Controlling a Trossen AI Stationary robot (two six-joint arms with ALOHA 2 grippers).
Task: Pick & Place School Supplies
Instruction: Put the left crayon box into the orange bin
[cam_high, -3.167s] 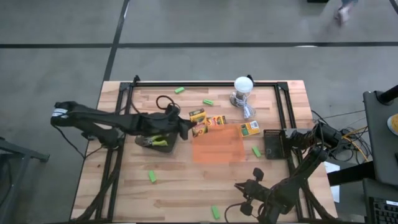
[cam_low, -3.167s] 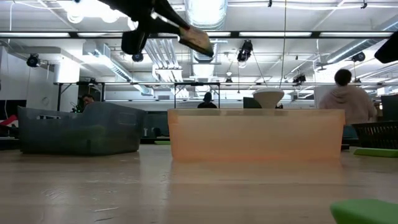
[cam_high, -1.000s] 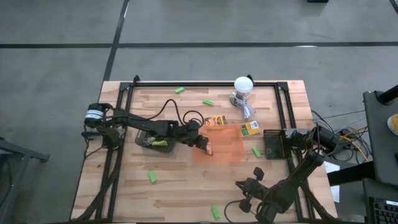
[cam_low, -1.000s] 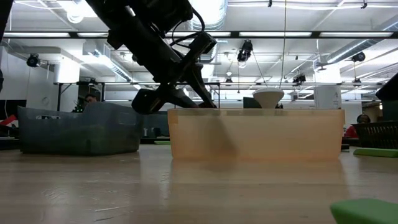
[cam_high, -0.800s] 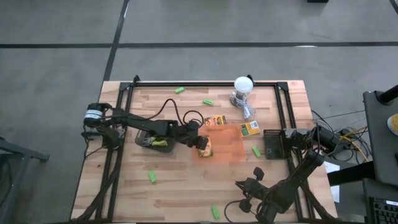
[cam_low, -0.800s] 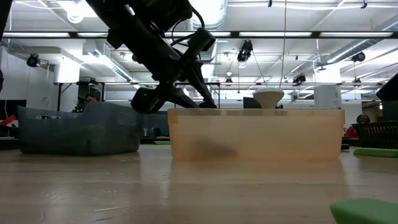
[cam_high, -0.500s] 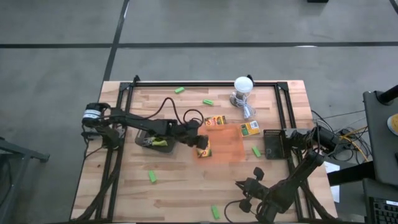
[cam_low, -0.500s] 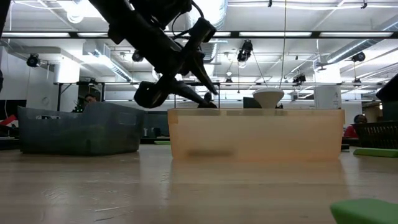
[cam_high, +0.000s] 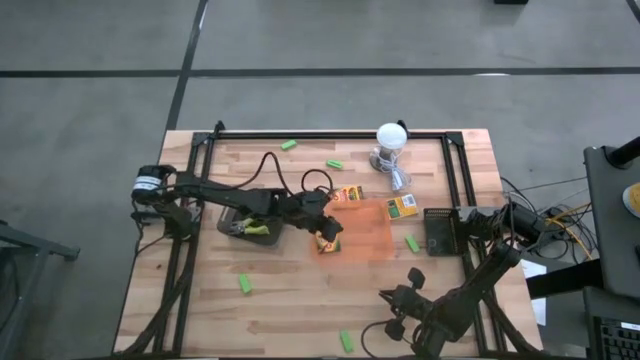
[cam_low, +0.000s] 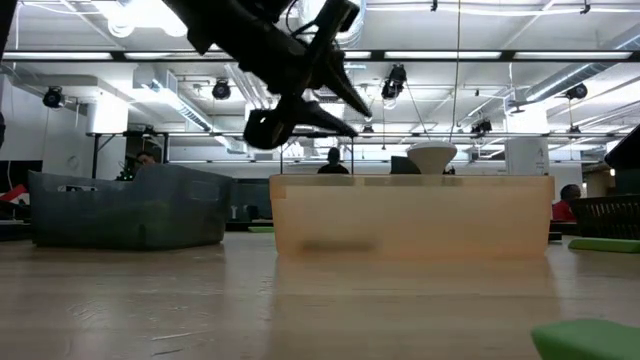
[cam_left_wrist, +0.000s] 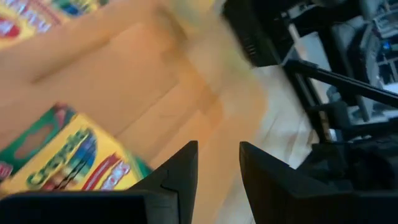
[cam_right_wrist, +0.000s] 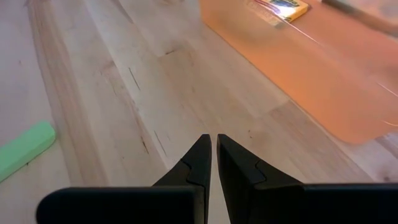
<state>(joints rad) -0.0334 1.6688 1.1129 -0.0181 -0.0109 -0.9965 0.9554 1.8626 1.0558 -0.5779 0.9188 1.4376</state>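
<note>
The left gripper (cam_high: 322, 228) hangs above the tray's (cam_high: 370, 243) left edge. Its fingers (cam_left_wrist: 184, 168) stand a little apart with nothing between them. A crayon box (cam_high: 327, 242) lies flat in the tray, at its left edge, right under that gripper. From the left wrist view the box (cam_left_wrist: 68, 158) shows yellow and green on the orange floor. A second crayon box (cam_high: 402, 207) sits just outside the tray's far right corner. A third box (cam_high: 346, 195) lies on the table just beyond the tray's far edge. Green pieces are scattered on the table around the tray; one (cam_high: 412, 243) lies just off its right side. A yellow tool (cam_high: 257, 228) lies to the left of the tray, under the left arm. The right gripper (cam_right_wrist: 212, 163) waits low over bare wood near the tray's near side, its fingers shut tight and holding nothing.
</note>
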